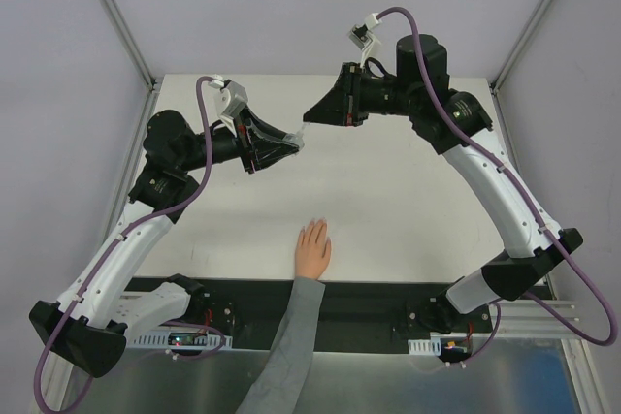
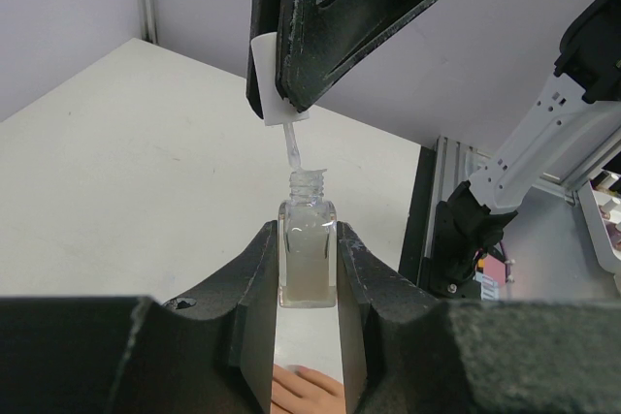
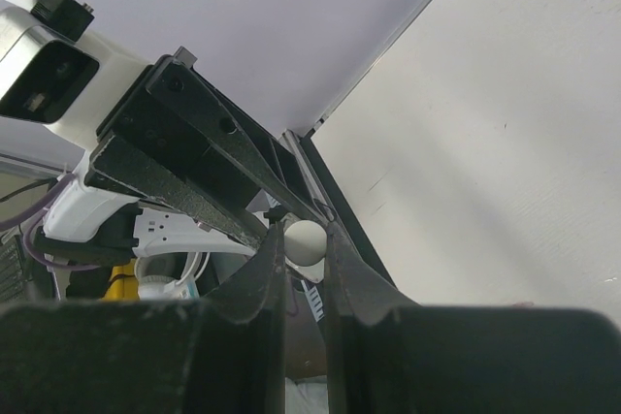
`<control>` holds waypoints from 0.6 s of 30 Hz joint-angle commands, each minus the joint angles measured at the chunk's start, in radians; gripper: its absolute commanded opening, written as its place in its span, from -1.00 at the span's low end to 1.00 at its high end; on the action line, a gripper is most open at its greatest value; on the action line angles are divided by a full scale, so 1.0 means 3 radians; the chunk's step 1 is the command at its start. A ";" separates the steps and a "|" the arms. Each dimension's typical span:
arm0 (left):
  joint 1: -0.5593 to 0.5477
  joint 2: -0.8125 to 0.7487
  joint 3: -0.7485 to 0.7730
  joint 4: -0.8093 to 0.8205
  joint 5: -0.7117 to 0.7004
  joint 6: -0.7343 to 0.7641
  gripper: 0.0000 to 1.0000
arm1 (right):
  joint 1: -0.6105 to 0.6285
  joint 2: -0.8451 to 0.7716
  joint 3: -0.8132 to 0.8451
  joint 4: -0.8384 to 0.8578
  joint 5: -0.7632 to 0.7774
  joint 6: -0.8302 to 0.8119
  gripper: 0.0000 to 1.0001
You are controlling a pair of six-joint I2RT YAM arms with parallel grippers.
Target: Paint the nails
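Observation:
The pale hand (image 1: 312,247) lies flat on the white table near the front edge, wrist in a grey sleeve (image 1: 291,336). Its nails (image 1: 315,226) are too small to make out. My left gripper (image 1: 291,141) is shut on a small clear glass bottle (image 2: 308,254), open-necked and upright, raised above the table. My right gripper (image 1: 312,115) is shut on the white cap (image 2: 272,79). The cap's brush (image 2: 293,147) points down at the bottle neck, its tip at the mouth. The cap's round end (image 3: 306,241) shows between the right fingers. Fingertips of the hand (image 2: 301,390) show below the bottle.
The table (image 1: 388,191) is bounded by metal frame posts (image 1: 121,16) at the back corners and a black rail (image 1: 369,298) at the front. Both arm bases stand at the near edge. The right arm's base (image 2: 475,230) shows behind the bottle.

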 commanded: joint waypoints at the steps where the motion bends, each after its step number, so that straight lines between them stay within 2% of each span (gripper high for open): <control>1: -0.0041 0.0003 0.0136 0.0197 -0.0029 0.0064 -1.00 | -0.0014 0.0004 0.0153 0.0035 -0.0133 0.0009 -0.99; 18: -0.0041 -0.0012 0.0136 0.0228 -0.0131 0.0080 -1.00 | -0.0014 0.0035 0.0153 -0.0032 -0.0200 0.0009 -0.99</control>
